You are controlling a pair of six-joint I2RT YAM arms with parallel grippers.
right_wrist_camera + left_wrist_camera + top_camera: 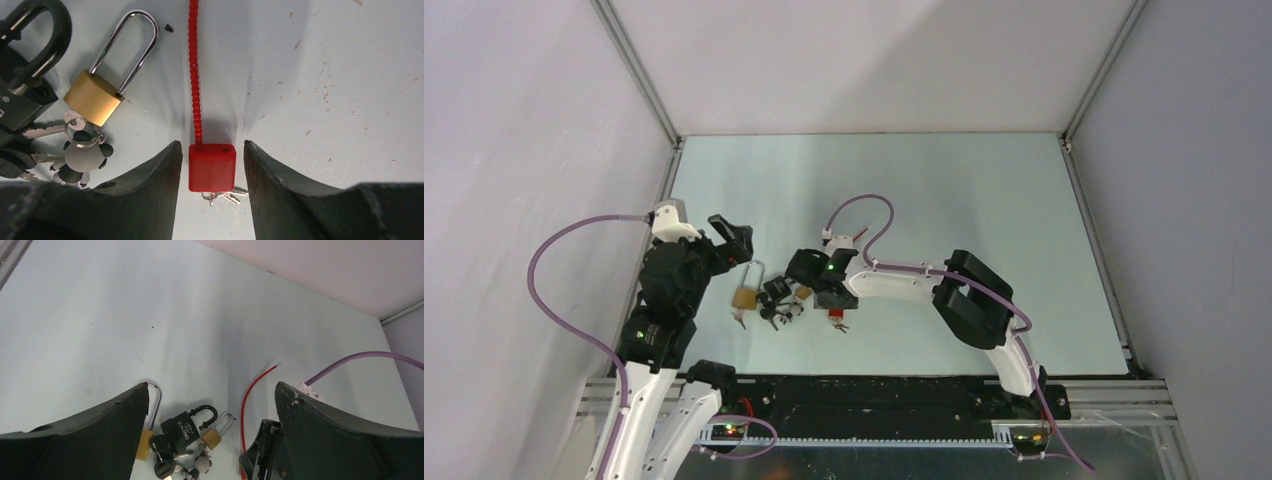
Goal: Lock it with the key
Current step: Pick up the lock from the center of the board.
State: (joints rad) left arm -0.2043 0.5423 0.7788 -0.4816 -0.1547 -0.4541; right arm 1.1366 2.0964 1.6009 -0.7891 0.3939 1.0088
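A red cable lock (212, 167) lies flat on the table, its red beaded cable (194, 75) running away from it and small silver keys (226, 196) at its near end. My right gripper (212, 145) is open, one finger on each side of the red body with a small gap on both sides. It shows in the top view (829, 300) over the red lock (835, 316). My left gripper (734, 240) is open and empty, above a brass padlock (744, 297). In the left wrist view the left gripper (212, 387) is open.
A black padlock (182, 427) with an open shackle, a small brass padlock (95, 97) and a bunch of keys with a round grey fob (82, 157) lie left of the red lock. The larger brass padlock (145, 442) is half hidden by my left finger.
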